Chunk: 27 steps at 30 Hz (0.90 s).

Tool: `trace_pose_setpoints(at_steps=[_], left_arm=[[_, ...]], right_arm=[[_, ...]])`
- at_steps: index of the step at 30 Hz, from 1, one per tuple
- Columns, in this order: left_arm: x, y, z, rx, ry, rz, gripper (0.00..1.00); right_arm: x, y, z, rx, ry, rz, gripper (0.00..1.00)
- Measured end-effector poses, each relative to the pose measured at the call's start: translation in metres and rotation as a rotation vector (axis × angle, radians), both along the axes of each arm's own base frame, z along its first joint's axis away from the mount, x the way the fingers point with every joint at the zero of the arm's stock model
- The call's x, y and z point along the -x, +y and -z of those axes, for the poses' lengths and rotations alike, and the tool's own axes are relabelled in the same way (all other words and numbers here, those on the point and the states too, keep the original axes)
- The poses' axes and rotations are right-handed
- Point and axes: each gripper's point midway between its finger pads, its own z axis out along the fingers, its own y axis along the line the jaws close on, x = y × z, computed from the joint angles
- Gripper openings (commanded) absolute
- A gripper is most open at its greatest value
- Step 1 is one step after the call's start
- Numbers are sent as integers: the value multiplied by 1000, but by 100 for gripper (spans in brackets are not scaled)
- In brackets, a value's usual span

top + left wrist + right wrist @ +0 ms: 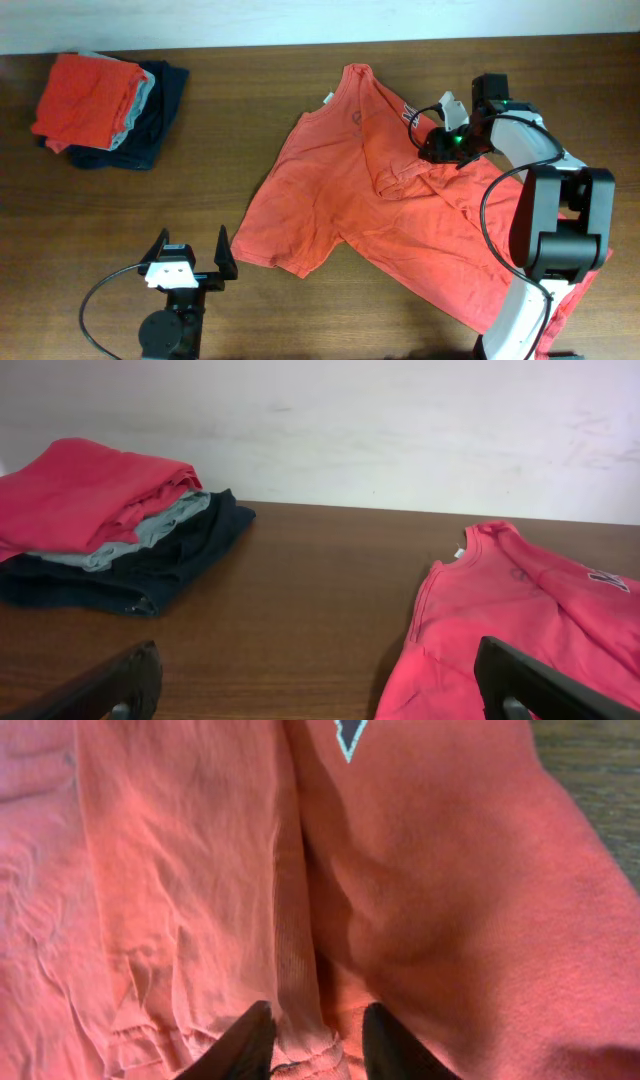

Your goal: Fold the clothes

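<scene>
A red long-sleeved shirt (340, 200) lies spread and wrinkled on the wooden table, neck toward the back. One sleeve is folded over its chest. My right gripper (432, 145) is low over the shirt's upper right part. In the right wrist view its fingers (315, 1040) are still apart around the ribbed sleeve cuff, with red cloth (180, 870) filling the view. My left gripper (190, 262) is open and empty at the front left, off the shirt's lower left corner. The left wrist view shows its fingers (320, 690) spread wide over bare table, the shirt (500, 620) at right.
A stack of folded clothes (100, 95), red on top over grey and dark navy, sits at the back left; it also shows in the left wrist view (100, 520). A light wall runs behind the table. The right arm reaches over the shirt's right side.
</scene>
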Motion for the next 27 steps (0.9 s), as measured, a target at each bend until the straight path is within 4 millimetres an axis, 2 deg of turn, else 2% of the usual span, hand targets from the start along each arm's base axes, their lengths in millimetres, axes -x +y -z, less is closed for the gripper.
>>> trace_pose_setpoints(at_steps=[7,10,14,19,27], left_arm=[[0,0,0,0,0,0,99],[0,0,0,0,0,0,100],[0,0,0,0,0,0,100],[0,0,0,0,0,0,99],[0,0,0,0,0,0,100]], right_arm=[[3,1,1,-5,11,1,30],[6,1,6,-6,20,1,34],[9,2,11,-6,22,-2,34],[11,6,13,-33,13,-17,4],[10,10,11,-59,9,-19,4]])
